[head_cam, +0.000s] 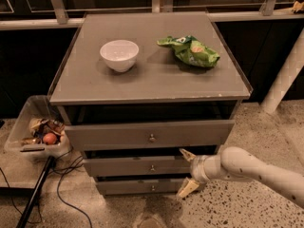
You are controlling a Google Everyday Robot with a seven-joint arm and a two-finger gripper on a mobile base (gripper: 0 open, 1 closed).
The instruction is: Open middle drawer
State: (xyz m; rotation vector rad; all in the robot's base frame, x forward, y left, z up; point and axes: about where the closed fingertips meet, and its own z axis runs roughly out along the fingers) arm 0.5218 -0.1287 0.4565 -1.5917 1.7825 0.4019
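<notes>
— Middle drawer point(128, 167): where do we have it?
— Lower centre of the frame, second of three grey fronts. Our gripper point(185, 173) sits at its right end, fingers point(186, 154) spread wide and grasping nothing.
— Counts?
— We count three drawers point(118, 136), three knobs point(152, 137), one white bowl point(119, 55) and one green bag point(190, 50) on the cabinet top point(152, 82), and one bin point(52, 151) at lower left.
— Hidden?
— We can't tell whether a fingertip touches the front. The bin's contents are hard to make out. Our arm point(256, 169), reaching in from the lower right, is cut off at the frame's edge.
</notes>
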